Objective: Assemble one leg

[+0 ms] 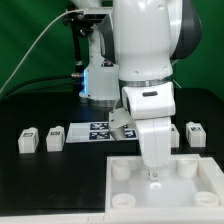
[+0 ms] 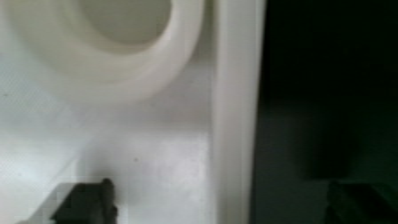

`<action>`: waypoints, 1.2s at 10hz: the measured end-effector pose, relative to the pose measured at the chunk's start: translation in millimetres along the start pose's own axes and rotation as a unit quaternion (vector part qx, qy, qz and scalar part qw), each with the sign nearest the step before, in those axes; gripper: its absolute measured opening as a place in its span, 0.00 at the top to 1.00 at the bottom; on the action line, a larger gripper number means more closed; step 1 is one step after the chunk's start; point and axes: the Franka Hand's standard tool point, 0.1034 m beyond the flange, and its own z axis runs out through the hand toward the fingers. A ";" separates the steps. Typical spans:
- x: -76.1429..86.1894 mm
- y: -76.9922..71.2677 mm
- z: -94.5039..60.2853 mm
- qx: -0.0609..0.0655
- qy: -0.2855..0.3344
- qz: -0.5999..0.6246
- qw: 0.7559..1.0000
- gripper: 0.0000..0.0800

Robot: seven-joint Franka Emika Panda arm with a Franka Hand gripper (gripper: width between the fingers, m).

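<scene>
The large white square tabletop [image 1: 205, 195] lies at the front right of the black table, with round corner sockets [image 1: 121, 171]. My gripper [image 1: 152, 176] is low at the tabletop's far edge. In the wrist view the gripper [image 2: 214, 203] is open and empty: one dark fingertip [image 2: 86, 200] is over the white tabletop [image 2: 125, 130], the other over the black table beyond its edge. A socket [image 2: 107, 30] shows close by. Two small white legs [image 1: 28, 141] [image 1: 55, 137] stand at the exterior view's left. Another leg [image 1: 197, 134] stands at the right, and one more [image 1: 174, 133] is partly hidden behind the arm.
The marker board [image 1: 98, 131] lies flat behind the tabletop, between the legs. My arm's blue-lit white base sits at the back, with a cable [image 1: 30, 55] running off to the left.
</scene>
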 end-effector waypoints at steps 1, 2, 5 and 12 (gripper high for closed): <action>-0.1 0.0 0.0 0.000 0.000 0.000 1.000 0.20; -0.1 0.0 0.0 0.000 0.000 0.000 1.000 0.19; -0.5 0.0 0.0 0.000 0.000 0.001 1.000 0.19; 34.7 -13.6 -51.2 -0.028 0.000 0.212 0.977 0.19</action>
